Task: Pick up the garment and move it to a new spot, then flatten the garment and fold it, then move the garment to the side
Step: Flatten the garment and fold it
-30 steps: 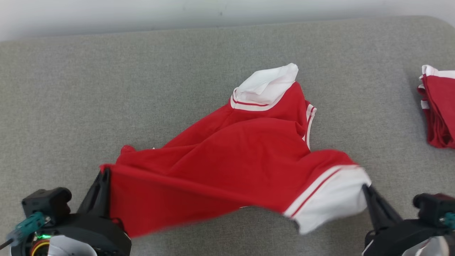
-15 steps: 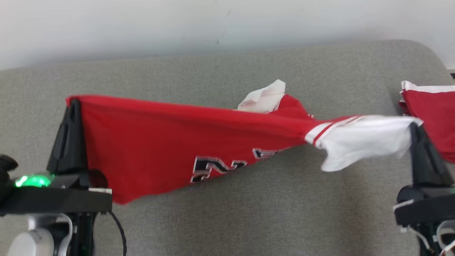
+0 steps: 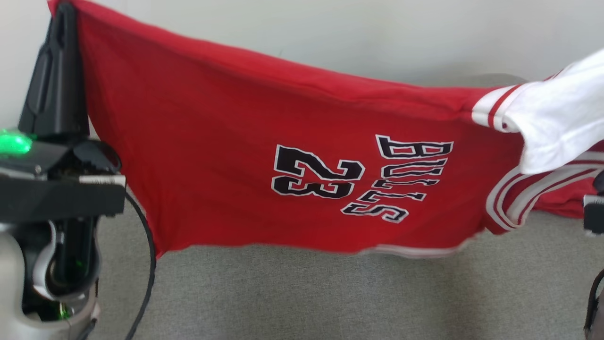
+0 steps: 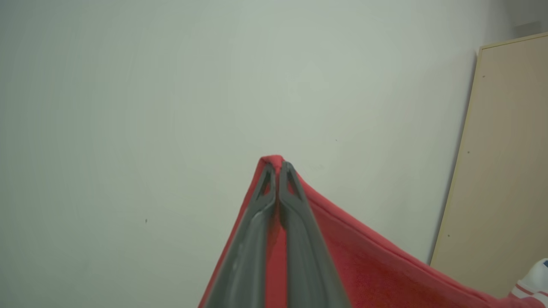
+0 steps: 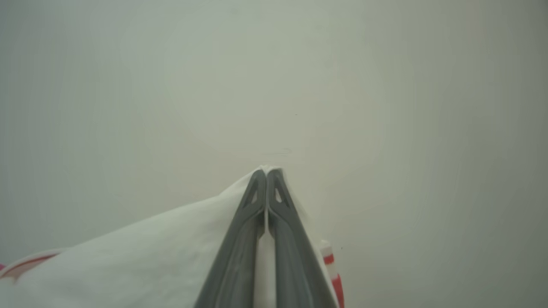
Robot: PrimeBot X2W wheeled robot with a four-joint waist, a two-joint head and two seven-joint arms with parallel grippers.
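Holding the garment (image 3: 302,156) in the air above the grey cushion (image 3: 330,293), we have our left gripper (image 4: 278,164) clamped on its red hem corner at ten o'clock in the head view and our right gripper (image 5: 267,170) pinched on its white sleeve at three o'clock. The pick-up looks done to us; setting down, flattening, folding and moving aside are left. Its long axis runs ten to three o'clock, shoulders toward three.
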